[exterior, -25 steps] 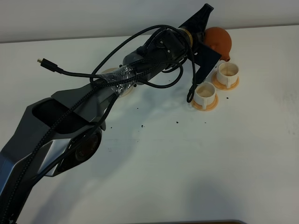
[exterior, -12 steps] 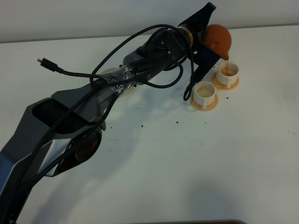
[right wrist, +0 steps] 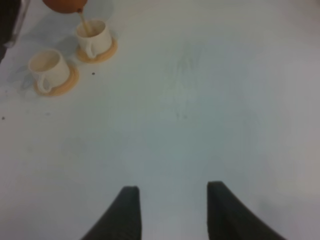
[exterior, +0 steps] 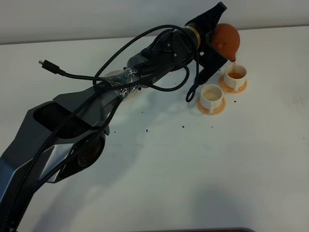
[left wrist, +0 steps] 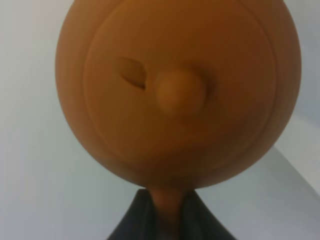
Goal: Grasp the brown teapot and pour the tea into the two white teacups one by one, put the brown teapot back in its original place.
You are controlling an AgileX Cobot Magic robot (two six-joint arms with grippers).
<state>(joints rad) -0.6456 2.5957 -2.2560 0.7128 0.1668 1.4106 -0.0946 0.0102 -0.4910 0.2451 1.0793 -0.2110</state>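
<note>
My left gripper [exterior: 214, 33] is shut on the side handle of the brown teapot [exterior: 227, 39], holding it tilted above the table's far right. A thin stream of tea [right wrist: 84, 22] runs from the spout into the farther white teacup [exterior: 235, 73], which holds amber liquid. The nearer teacup [exterior: 212, 94] stands beside it on its own orange saucer. In the left wrist view the teapot [left wrist: 177, 90] fills the picture, lid knob toward the camera. A beige disc, the original place [exterior: 112, 75], peeks out from under the left arm. My right gripper [right wrist: 172, 200] stands open over bare table.
The left arm [exterior: 96, 111] stretches diagonally across the white table [exterior: 203, 169], trailing a loose black cable with a plug [exterior: 48, 65]. Small dark specks [exterior: 145, 130] dot the tabletop. Both cups [right wrist: 47, 67] sit far ahead of the right gripper.
The teapot has tipped further over the farther cup. Tea has begun streaming from the spout, and that cup now holds amber liquid. The right gripper has not moved.
</note>
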